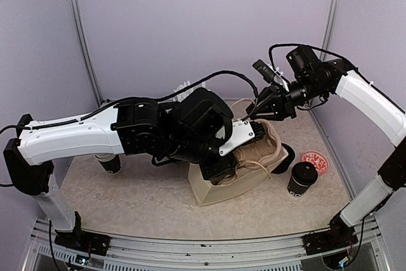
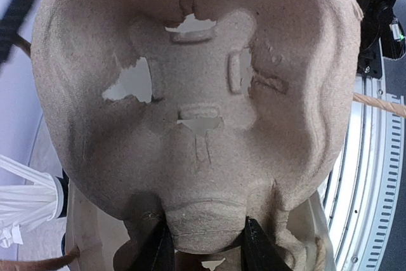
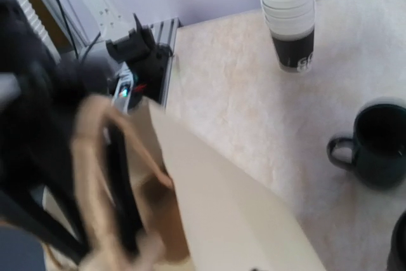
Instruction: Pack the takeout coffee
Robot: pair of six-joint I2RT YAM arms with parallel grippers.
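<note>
A black takeout cup (image 1: 302, 178) with a black lid stands on the table right of the beige paper bag (image 1: 219, 190). A stack of black cups (image 3: 290, 20) with white inner walls stands far left, also in the top view (image 1: 110, 164). My left gripper (image 2: 206, 245) is shut on the rim of a brown pulp cup carrier (image 2: 190, 93), held at the bag's mouth (image 1: 266, 145). My right gripper (image 1: 266, 107) hovers at the bag's far edge by its rope handle (image 3: 95, 157); its jaws are blurred.
A glossy dark mug (image 3: 379, 145) with a handle stands near the cup stack. A red round disc (image 1: 315, 162) and a black lid (image 1: 287, 153) lie right of the bag. White straws (image 1: 184, 85) stand at the back. Purple walls enclose the table.
</note>
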